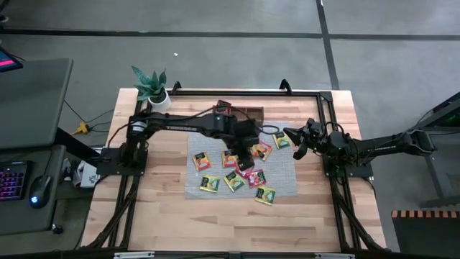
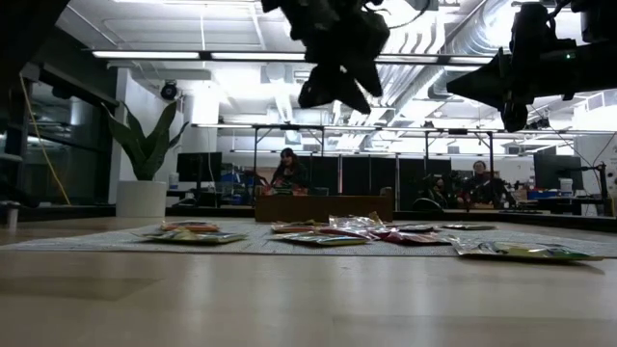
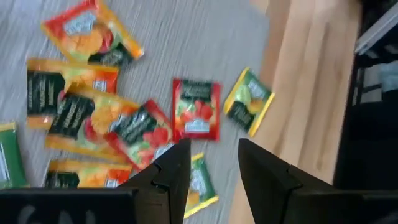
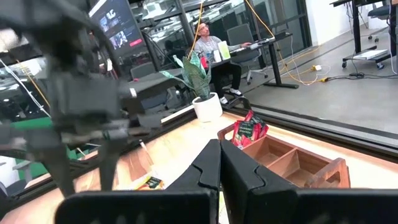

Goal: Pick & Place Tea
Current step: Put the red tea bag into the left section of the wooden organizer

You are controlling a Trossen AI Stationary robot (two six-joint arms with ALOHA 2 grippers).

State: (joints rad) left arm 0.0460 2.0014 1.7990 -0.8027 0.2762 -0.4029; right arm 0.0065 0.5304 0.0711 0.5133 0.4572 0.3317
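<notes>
Sachets (image 1: pixel 233 169) of tea, small flat glossy squares in red, orange, yellow and green, lie scattered over a grey woven mat (image 1: pixel 287 183) at the centre of the high view. Each carries a dark label patch; the writing on them is too blurred to read. In the left wrist view several overlap in a loose heap at the left of the frame, while a red sachet (image 3: pixel 196 109) and a yellow-green one (image 3: pixel 248 101) lie singly near the mat's edge, apart from each other.

The mat rests on a pale, plank-grained wooden surface (image 1: pixel 158 208), with bare wood all round it, widest along the lower part of the high view. A brown wooden tray (image 4: pixel 292 158) with compartments sits at the upper edge of the mat; in the right wrist view a few red sachets stand in one end compartment. A potted plant (image 1: pixel 152 88) in a white pot stands at the upper left corner of the surface.

The left claw (image 3: pixel 214 163) hangs above the sachets in the centre of the high view, its dark fingers parted with nothing between them. The right claw (image 4: pixel 220 163) hovers off the mat's right edge, its fingers pressed together and empty. People sit at desks in the room beyond.
</notes>
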